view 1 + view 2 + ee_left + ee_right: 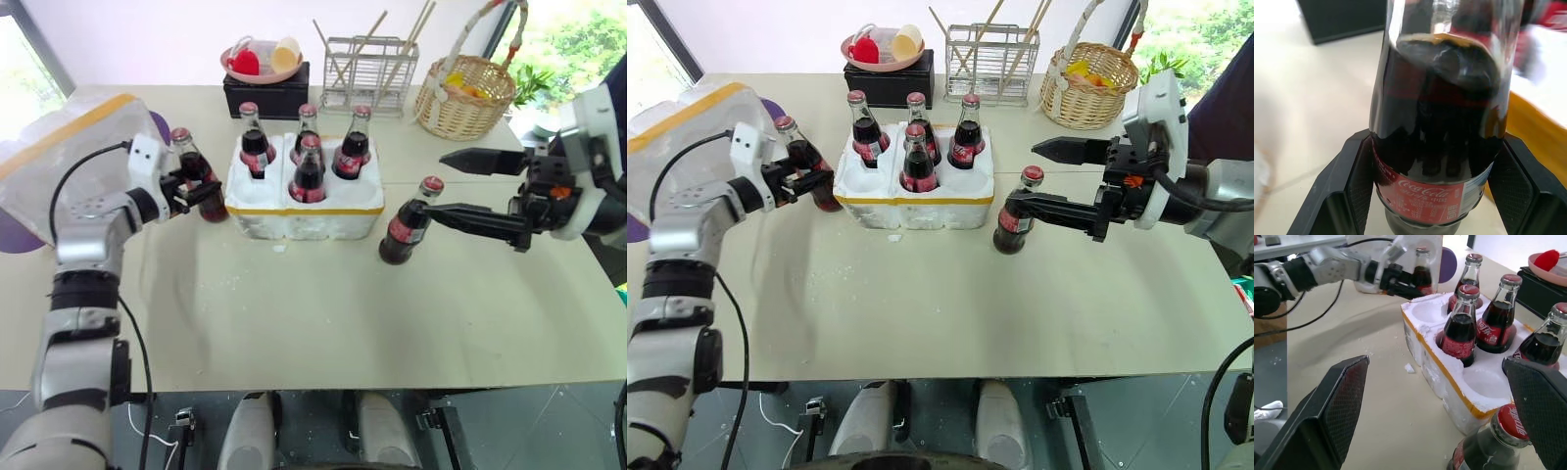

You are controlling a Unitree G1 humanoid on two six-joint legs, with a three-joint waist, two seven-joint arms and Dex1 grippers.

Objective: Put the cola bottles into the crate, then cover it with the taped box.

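**Four bottles seated, two wells vacant, lid untouched**

Nearest the head camera, bare table (pixel 323 323), beige, with white foam crumbs just in front of the crate (pixel 304 211).

At far left, behind and outboard of the left gripper (pixel 196 191): the taped box (pixel 59 166), set aside, not yet over the crate. Between that gripper's fingers (pixel 1354 181), a cola bottle (pixel 199 174), flanked low on the body by both pads. Jaws drawn in close on the glass; whether truly clamped, cannot tell. Bottle tilted, cap (pixel 179 134) leaning away from the crate, long axis off vertical, base near the table, just beside the crate's left wall.

To the right of that gripper, the crate, yellow band round the rim. Four bottles (pixel 308 171) stood upright in wells, caps up, long axes vertical: three along the back, one front centre. Front-left and front-right wells vacant.

Further right, the sixth bottle (pixel 407 223), on the table near the crate's right end, standing upright. Right gripper spread wide, grasping nothing; lower finger (pixel 470 217) reaching to the bottle's neck, upper finger well clear.

Judged roughly two thirds through the loading: two bottles left to seat, then the box to be lowered over the crate.
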